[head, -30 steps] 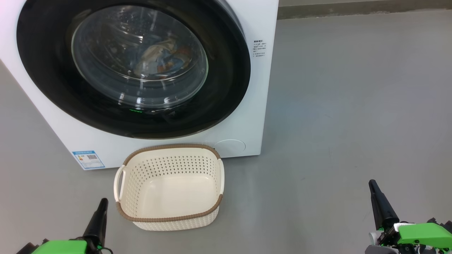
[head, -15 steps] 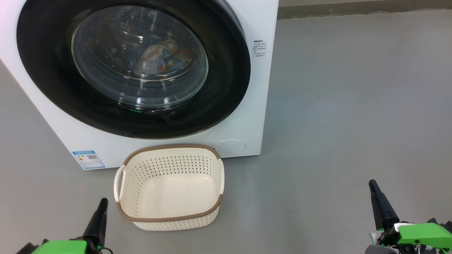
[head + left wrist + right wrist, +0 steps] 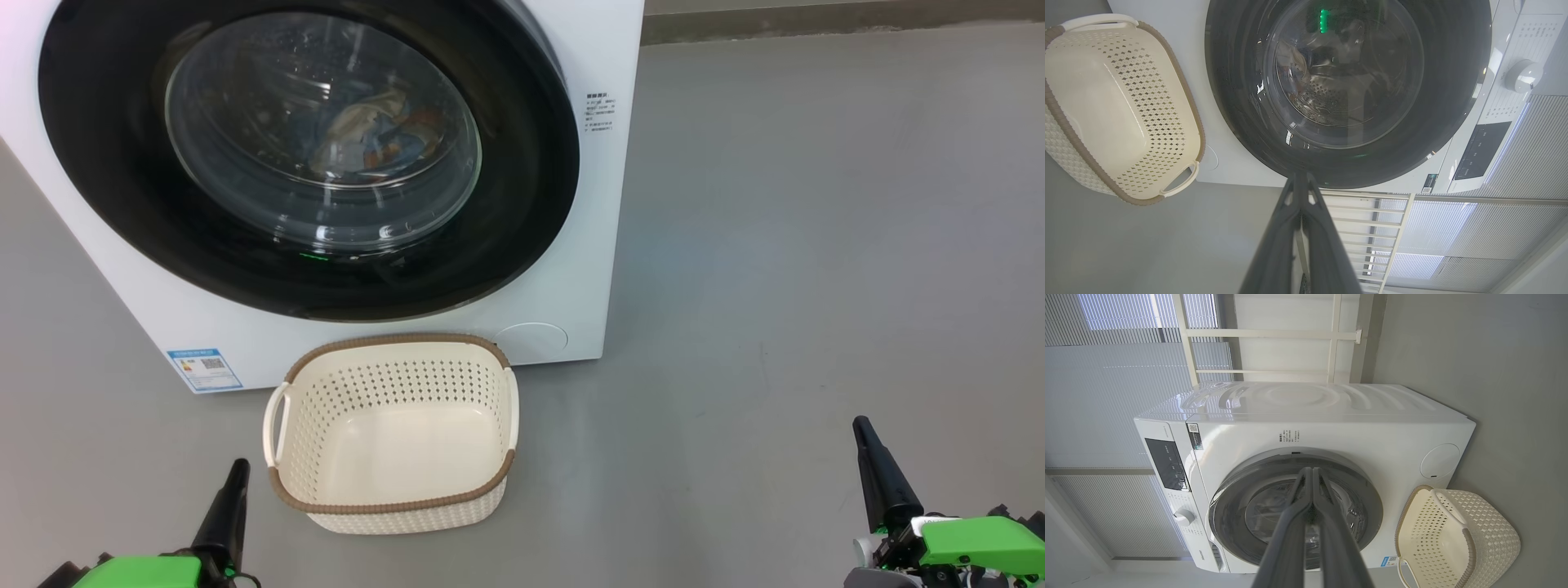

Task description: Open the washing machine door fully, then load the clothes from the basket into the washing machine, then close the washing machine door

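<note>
Head view, the washing machine (image 3: 600, 269): white, at the upper left, standing on the grey floor (image 3: 816, 245). A blue label sticker (image 3: 204, 369) is on its lower front corner.
Head view, the washing machine door (image 3: 122, 204): closed flat against the front, with a black rim around a clear glass bowl.
Head view, the clothes (image 3: 371, 131): inside the drum, seen through the glass as a pale and orange heap.
Head view, the basket (image 3: 390, 506): on the floor just in front of the machine, below the door. Nothing lies in it.
Head view, left gripper (image 3: 239, 469): at the lower left, near the basket's left corner. The fingers are pressed together and hold nothing.
Head view, right gripper (image 3: 861, 429): at the lower right, well apart from the basket, over bare floor. The fingers are together and empty.
Left wrist view, left gripper: the two dark fingers meet at their tips, which appear against the door's black rim.
Left wrist view, surroundings: the basket is at the left side. A control knob (image 3: 1523, 75) is at the right, and a green light (image 3: 1323, 20) shows in the glass.
Right wrist view, right gripper: the fingers are joined with nothing between them, and the tips appear before the door rim.
Right wrist view, surroundings: the whole machine with its door closed. The basket is at the lower right, just beside the front, and window blinds (image 3: 1106, 396) are behind.
</note>
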